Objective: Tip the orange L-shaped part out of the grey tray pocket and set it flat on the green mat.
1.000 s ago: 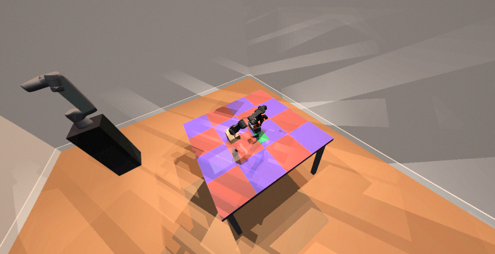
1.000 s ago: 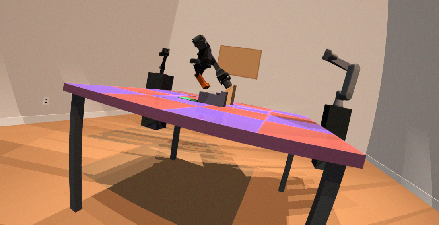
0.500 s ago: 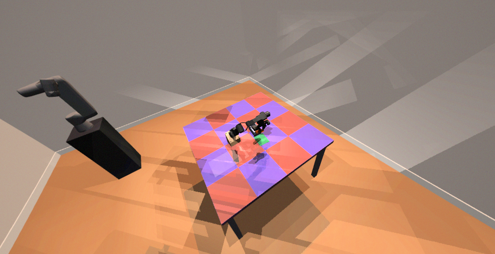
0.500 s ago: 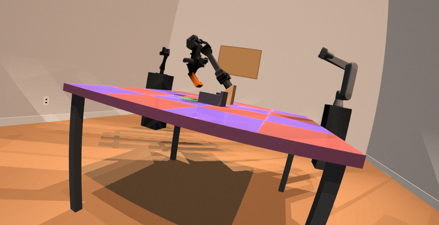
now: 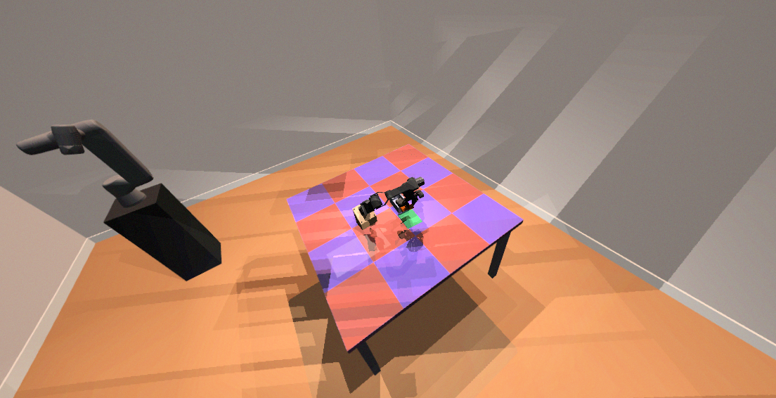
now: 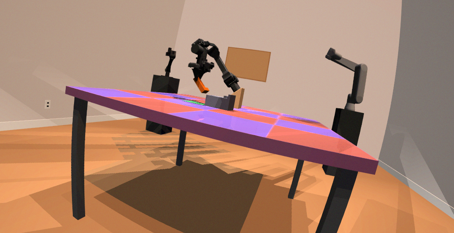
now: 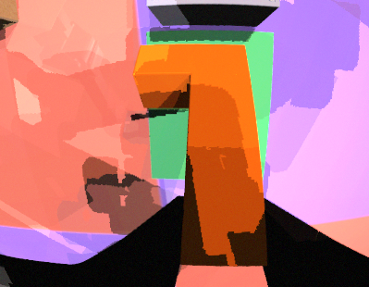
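Observation:
The orange L-shaped part (image 6: 201,85) (image 7: 220,120) hangs in the air with its L-shaped end lower and away from the fingers. My gripper (image 6: 196,77) (image 7: 220,206) is shut on its straight end, and the part slants downward. In the wrist view it lies over the green mat (image 7: 167,153) (image 5: 410,219) (image 6: 194,102), with air beneath it. The grey tray (image 6: 214,101) (image 7: 213,14) stands beside the mat; in the wrist view only its near end shows at the top. In the top view the arm hides much of the tray.
The arm's tan base block (image 5: 363,218) (image 6: 239,98) (image 7: 4,13) stands on the checkered table (image 5: 467,242) (image 6: 152,104), near the tray. Another robot arm (image 5: 117,159) (image 6: 359,78) stands on a black pedestal off the table. A smaller arm (image 6: 170,61) stands on a pedestal behind it.

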Tool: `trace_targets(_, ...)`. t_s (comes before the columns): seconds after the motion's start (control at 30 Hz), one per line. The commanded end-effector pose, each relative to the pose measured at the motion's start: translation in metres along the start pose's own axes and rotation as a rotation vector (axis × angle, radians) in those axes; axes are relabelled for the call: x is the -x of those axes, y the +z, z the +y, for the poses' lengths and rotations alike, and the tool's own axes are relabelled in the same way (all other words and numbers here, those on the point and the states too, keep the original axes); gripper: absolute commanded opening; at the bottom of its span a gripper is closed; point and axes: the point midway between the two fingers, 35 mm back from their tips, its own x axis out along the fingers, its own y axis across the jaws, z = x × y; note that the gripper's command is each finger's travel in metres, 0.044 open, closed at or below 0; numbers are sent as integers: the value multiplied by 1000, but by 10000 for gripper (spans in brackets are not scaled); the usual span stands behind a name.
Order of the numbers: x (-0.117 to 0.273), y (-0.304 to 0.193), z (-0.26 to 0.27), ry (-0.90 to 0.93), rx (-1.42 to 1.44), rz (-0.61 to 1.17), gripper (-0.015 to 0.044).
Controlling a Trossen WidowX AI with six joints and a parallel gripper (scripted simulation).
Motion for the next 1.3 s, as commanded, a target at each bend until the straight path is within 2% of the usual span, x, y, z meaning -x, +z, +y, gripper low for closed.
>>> trace_targets(0.0,-6,0,1,0,5,-1,0)
trace_targets(1.27,-63,-1,1,-1,4,3,0)
